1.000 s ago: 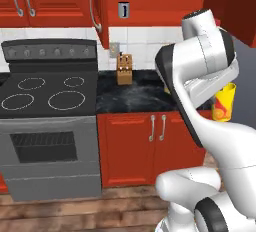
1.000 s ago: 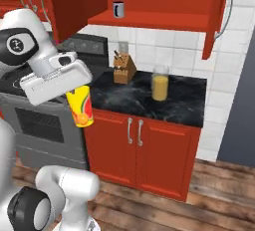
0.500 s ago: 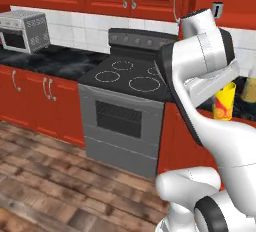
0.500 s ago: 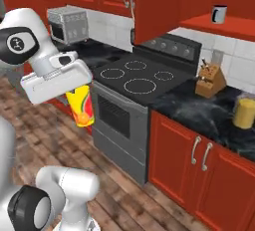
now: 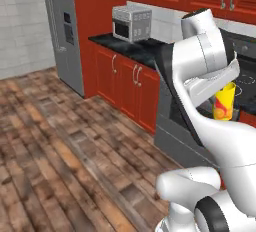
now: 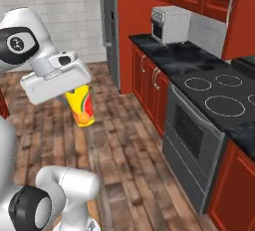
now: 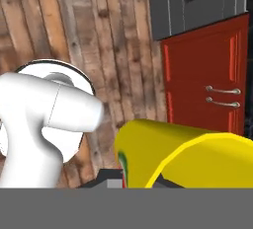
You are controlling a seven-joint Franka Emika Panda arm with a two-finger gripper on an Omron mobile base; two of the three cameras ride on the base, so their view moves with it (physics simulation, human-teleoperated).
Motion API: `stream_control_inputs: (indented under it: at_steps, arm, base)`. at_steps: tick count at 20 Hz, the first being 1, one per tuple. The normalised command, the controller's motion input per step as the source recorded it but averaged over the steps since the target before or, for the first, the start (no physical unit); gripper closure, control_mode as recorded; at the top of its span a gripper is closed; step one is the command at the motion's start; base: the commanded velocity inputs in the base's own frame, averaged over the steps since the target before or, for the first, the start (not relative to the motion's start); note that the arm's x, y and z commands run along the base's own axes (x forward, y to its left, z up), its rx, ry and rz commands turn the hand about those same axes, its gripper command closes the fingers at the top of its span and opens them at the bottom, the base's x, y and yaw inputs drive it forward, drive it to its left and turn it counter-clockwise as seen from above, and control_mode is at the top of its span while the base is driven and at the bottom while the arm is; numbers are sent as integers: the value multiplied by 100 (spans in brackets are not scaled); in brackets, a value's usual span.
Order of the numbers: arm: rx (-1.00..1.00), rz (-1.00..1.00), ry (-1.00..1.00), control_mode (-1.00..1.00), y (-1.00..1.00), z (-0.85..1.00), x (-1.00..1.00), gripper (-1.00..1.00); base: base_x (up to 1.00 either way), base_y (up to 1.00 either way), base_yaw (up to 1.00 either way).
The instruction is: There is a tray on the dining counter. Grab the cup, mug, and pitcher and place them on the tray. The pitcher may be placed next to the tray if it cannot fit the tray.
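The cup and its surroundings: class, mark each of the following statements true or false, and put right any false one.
1. The pincer holds the yellow cup clear of the floor. True.
2. The cup stands on the black stovetop. False: it hangs beneath the pincer, over the wooden floor in the right base view.
3. A silver microwave sits on the black worktop under the red wall cabinets. True.
4. The oven door below the stovetop hangs open. False: the grey door is shut.
5. The cup bears a red-orange mark near its lower end. True.
6. The lower cabinet doors are white. False: they are red.
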Motion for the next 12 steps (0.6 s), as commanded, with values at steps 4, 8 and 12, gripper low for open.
stream_control_inputs:
  at_steps: [4, 8, 12]
  arm:
    - [0, 0, 0, 100, 0, 0, 0, 100]
    - [0, 0, 0, 100, 0, 0, 0, 100]
    - [0, 0, 0, 100, 0, 0, 0, 100]
  base:
    - [-11, 22, 73]
    - [-3, 18, 71]
    - [0, 16, 70]
